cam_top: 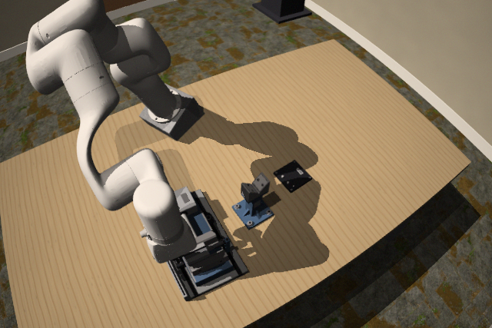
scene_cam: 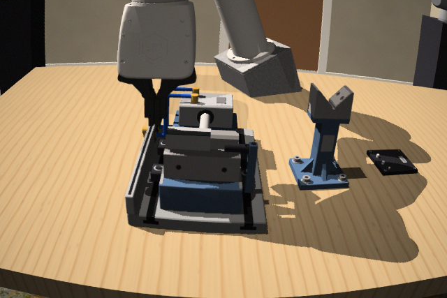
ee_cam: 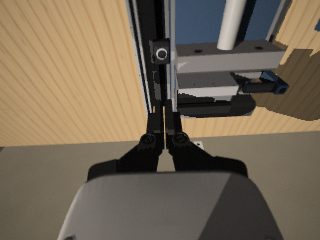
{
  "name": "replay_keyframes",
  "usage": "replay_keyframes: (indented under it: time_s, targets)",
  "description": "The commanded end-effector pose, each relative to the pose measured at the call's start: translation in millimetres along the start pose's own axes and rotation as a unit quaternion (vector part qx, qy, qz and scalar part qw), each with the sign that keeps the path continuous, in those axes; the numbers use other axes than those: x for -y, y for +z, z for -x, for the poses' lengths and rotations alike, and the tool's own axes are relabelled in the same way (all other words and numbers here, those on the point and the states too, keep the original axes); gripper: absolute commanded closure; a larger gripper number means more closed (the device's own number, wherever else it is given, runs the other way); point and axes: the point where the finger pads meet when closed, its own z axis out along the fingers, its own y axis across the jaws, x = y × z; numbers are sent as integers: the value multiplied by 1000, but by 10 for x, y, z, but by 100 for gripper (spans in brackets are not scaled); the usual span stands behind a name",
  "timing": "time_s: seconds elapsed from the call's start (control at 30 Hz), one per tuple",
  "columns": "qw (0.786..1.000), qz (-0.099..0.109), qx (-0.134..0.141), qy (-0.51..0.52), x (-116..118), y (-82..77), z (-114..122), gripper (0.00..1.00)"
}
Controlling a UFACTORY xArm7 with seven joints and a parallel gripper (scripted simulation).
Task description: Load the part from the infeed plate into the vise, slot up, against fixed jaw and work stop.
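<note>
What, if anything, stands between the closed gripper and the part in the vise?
Nothing visible does. The empty gripper hangs just off the end of the part. A blue air hose runs close beside the fingers.

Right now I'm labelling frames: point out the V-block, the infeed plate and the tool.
V-block (scene_cam: 330,105), exterior view, grey V head.
Infeed plate (scene_cam: 391,161), exterior view, black top face.
Tool (scene_cam: 155,121), exterior view, shut fingertips.
</note>
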Motion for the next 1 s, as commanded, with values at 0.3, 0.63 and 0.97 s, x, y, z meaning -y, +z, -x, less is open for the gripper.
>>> replay_keyframes:
  time_s: [0.3,0.63,0.97]
  targets:
    - [1000,0,2,0,3,86,13,100]
    - [1000,0,2,0,3,96,13,100]
    - [1000,0,2,0,3,96,13,100]
